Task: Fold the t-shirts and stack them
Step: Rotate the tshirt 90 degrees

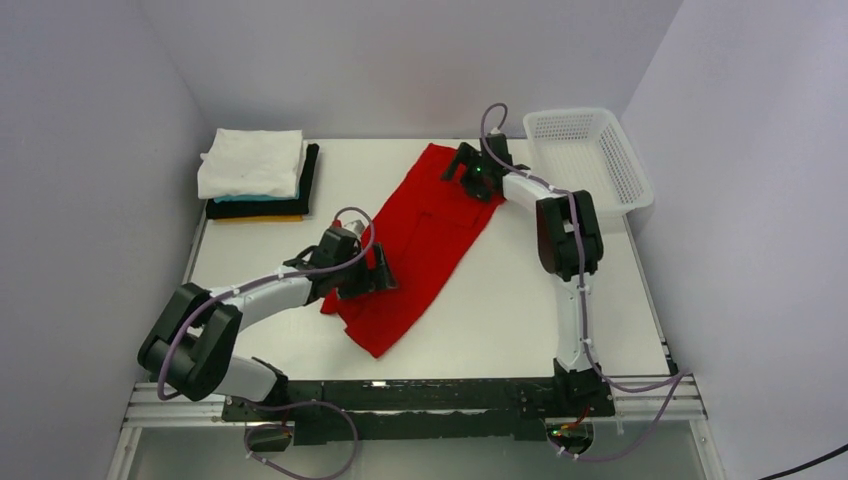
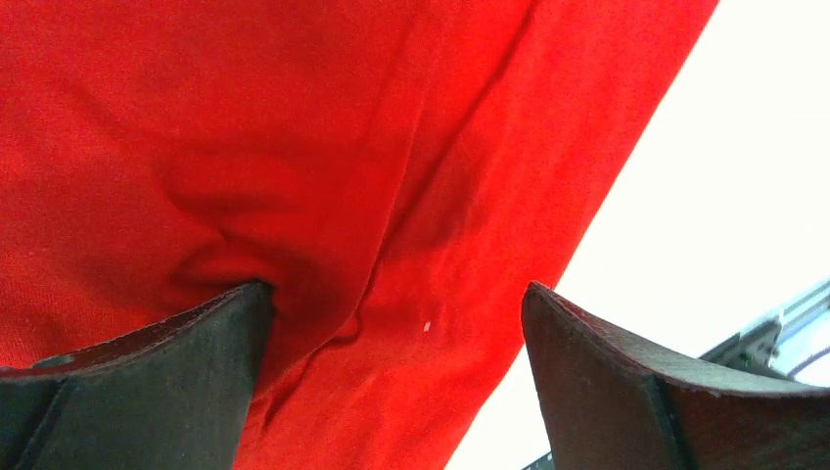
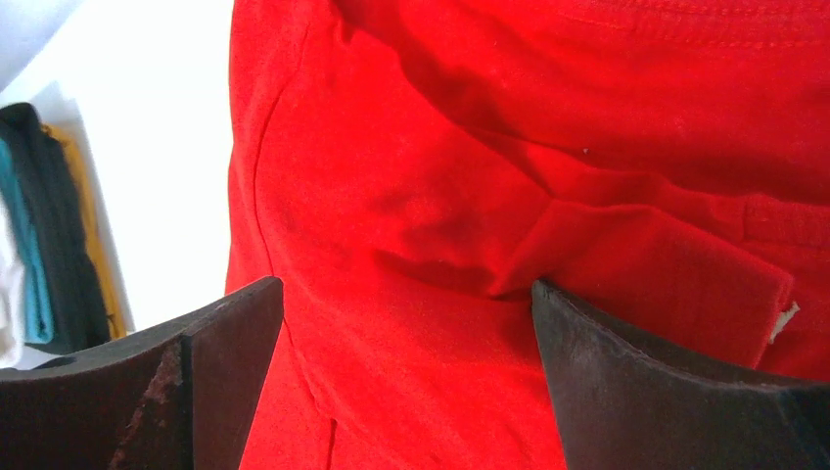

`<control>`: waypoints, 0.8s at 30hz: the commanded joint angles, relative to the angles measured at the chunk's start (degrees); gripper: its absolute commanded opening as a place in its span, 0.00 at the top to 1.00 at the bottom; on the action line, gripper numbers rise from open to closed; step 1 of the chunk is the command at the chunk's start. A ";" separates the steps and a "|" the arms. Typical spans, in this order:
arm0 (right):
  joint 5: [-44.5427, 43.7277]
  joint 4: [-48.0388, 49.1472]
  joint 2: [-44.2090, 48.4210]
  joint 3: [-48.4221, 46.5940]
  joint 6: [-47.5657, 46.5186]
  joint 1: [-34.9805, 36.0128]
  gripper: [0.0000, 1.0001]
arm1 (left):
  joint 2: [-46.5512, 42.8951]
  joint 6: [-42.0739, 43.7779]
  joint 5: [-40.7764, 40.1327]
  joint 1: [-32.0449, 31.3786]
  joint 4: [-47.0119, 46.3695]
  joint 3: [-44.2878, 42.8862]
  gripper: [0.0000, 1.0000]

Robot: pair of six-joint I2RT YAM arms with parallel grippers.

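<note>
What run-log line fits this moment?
red t-shirt: lying on table | left gripper: open at near end | right gripper: open at far end

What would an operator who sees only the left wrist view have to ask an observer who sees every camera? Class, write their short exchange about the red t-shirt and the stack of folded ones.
Operator: My view shows only the red t-shirt up close and a bit of table. How does the shirt lie overall?
Observer: It lies as one long strip, running diagonally across the middle of the table.
Operator: Where is the stack it should join?
Observer: The stack of folded shirts, white on top, sits at the table's far left corner, apart from the red one.
</note>
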State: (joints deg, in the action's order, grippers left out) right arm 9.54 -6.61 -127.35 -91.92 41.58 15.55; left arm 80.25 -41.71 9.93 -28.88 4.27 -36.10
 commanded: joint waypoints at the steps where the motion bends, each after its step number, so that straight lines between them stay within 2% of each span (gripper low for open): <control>1: 3.96 -11.19 -10.81 -12.54 -2.56 0.33 0.01 | -0.89 -0.48 2.43 -4.70 6.27 -2.44 0.00; 5: 6.39 -15.84 -19.01 -24.45 -2.85 0.60 0.01 | -2.74 3.08 8.20 -10.25 10.09 -1.33 0.01; 8: 8.61 -14.98 -21.45 -26.98 -2.13 1.07 0.00 | -2.46 6.82 13.03 -15.17 10.79 -1.55 0.01; 11: 6.87 -17.20 -22.16 -30.72 -5.02 1.41 0.00 | -1.29 9.26 15.23 -18.13 9.67 -2.24 0.00; 17: 9.50 -15.33 -23.13 -33.72 -7.51 1.86 0.00 | 3.54 9.88 15.49 -18.34 5.79 -3.09 0.01; 22: 14.21 -17.53 -28.63 -40.63 -8.53 3.81 0.00 | 7.69 7.37 22.40 -18.79 -2.07 -2.83 0.01; 24: 15.39 -16.48 -29.65 -41.39 -7.87 4.57 0.00 | 8.57 7.12 22.85 -19.78 -2.14 -3.55 0.01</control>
State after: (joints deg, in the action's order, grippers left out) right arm 20.71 -17.65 -151.20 -131.74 34.57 17.34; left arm 86.00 -34.35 29.52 -47.13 6.31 -39.16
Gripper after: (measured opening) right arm 0.994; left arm 0.994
